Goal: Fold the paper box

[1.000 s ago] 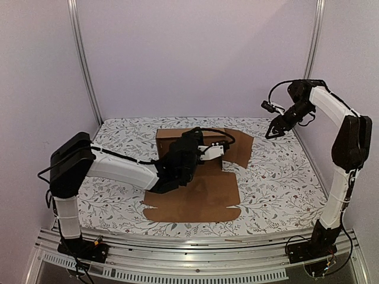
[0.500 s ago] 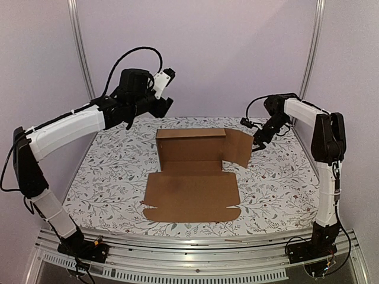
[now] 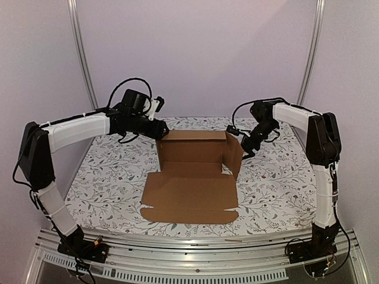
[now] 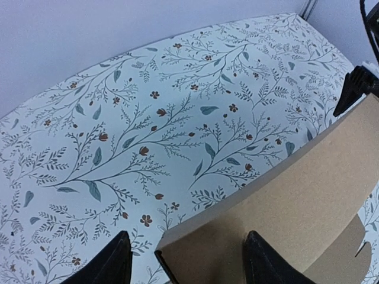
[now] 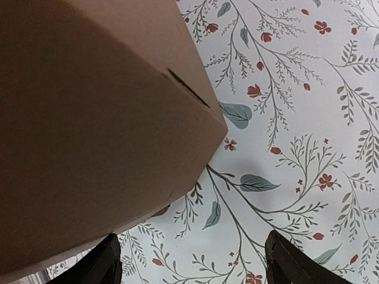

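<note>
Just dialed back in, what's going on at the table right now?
Both arms are working on the paper box. Its back wall stands upright and the right side flap is lifted, while the big front panel lies flat on the table. The left gripper is open, straddling the box's back-left corner from above. The right gripper is open too, close beside the outside of the lifted flap. Neither holds anything.

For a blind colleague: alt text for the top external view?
A half-folded brown paper box lies on a floral table, back wall and right flap standing up. The open left gripper is at its back-left corner, the open right gripper beside the right flap.
</note>
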You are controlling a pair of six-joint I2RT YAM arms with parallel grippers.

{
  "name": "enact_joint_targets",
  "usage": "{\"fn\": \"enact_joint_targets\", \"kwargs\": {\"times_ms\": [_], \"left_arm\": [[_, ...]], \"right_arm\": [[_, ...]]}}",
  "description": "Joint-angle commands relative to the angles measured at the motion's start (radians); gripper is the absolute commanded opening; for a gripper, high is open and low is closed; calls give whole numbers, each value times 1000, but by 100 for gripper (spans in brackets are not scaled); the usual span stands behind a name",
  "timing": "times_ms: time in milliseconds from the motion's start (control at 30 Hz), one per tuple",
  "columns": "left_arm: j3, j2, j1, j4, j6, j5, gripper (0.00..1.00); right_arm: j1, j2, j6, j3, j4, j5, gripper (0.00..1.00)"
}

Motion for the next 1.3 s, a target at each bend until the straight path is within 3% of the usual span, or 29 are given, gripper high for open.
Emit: {"fn": "enact_joint_targets", "kwargs": {"times_ms": [0,333,500,667,900,1267], "left_arm": [[-46,-25,8,10,-93,96,63],[-107,-32,6,52,-130,103,60],[-106,-27,7,48,-139,97,59],[-107,-28,7,46,-150,97,58],[-120,-28,5,52,-167,112,57],[-130,-40,4,69,-203,154,56]], "right_arm": [[18,-63,-6,-36,4,-85,82],[79,-113,92,-96,106,-153,84],[86,-189,202,-216,247,-166,85],[117,-289,328,-373,439,-104,89],[175,-407,541,-564,774,26,87],[243,-423,685,-614,1005,344,85]]}}
